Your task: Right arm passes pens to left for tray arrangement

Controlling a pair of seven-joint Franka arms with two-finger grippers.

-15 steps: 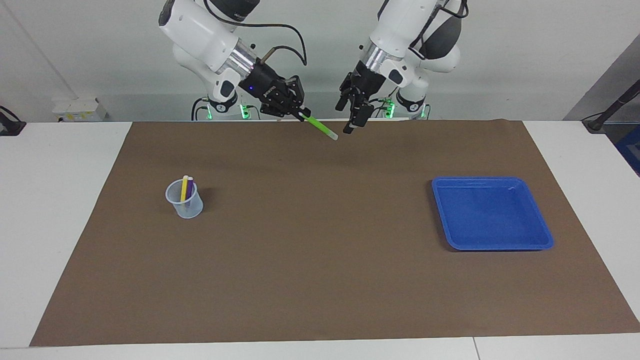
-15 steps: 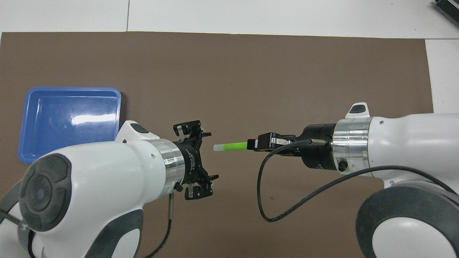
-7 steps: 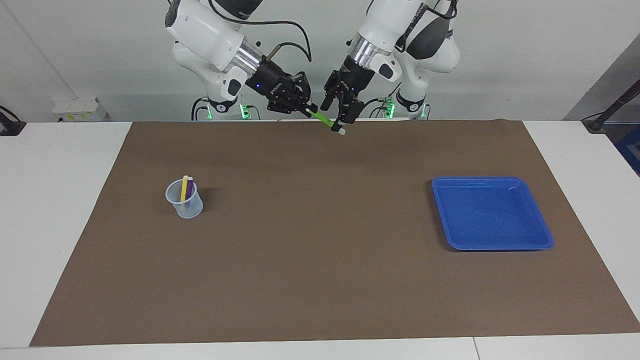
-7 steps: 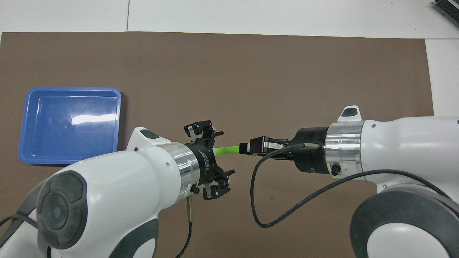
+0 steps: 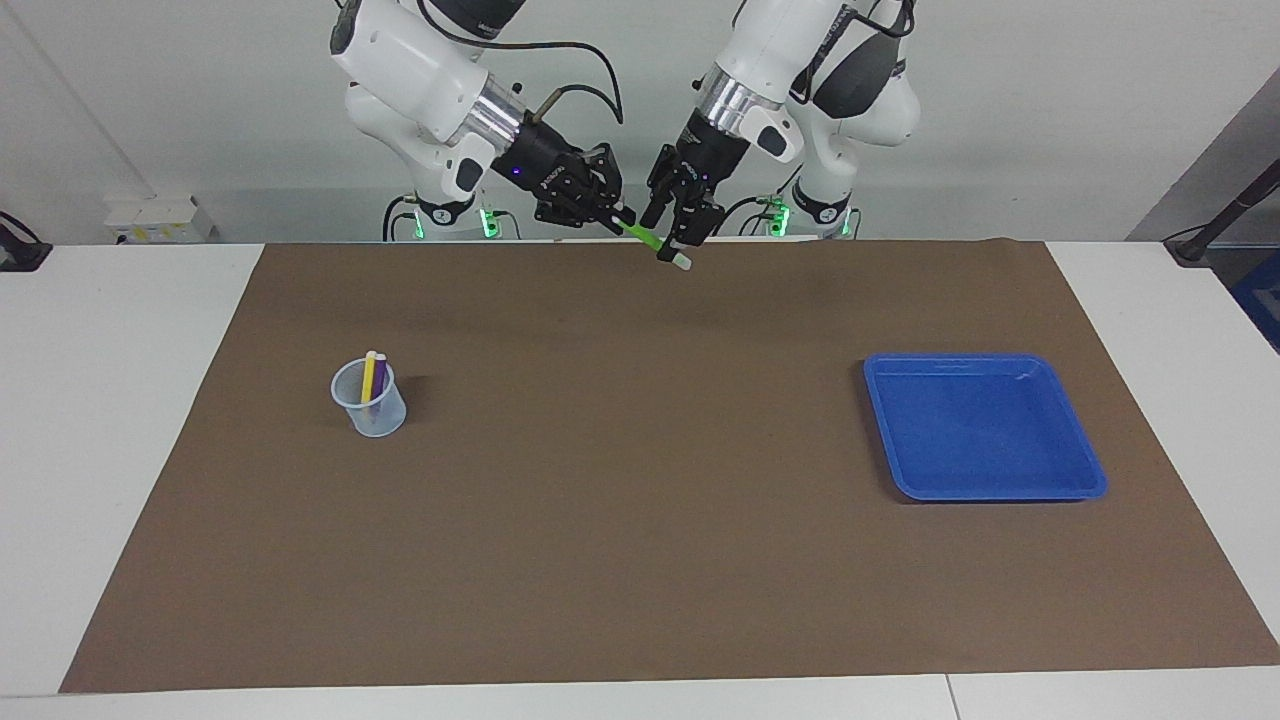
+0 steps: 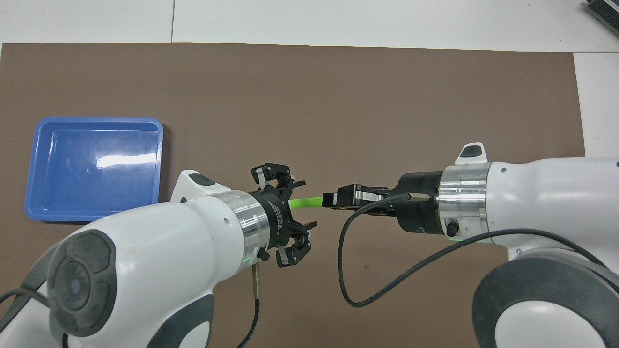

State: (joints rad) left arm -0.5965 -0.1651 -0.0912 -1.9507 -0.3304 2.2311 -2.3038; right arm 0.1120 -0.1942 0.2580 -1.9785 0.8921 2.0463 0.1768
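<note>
My right gripper (image 5: 612, 218) (image 6: 333, 199) is shut on the coloured end of the green pen (image 5: 645, 238) (image 6: 309, 201), held in the air over the mat's edge nearest the robots. The pen's pale cap (image 5: 682, 262) points toward the left arm. My left gripper (image 5: 672, 240) (image 6: 276, 213) is around the pen's cap end. Its fingers stand apart on either side of the pen, not closed on it. The yellow pen (image 5: 368, 375) and the purple pen (image 5: 379, 378) stand in a translucent cup (image 5: 370, 408). The blue tray (image 5: 985, 430) (image 6: 92, 169) holds nothing.
A brown mat (image 5: 640, 500) covers most of the white table. The cup stands toward the right arm's end and the tray toward the left arm's end. In the overhead view the right arm hides the cup.
The left gripper has moved in over the green pen's cap end, and its fingers have narrowed. The right gripper has moved the pen slightly and keeps holding it.
</note>
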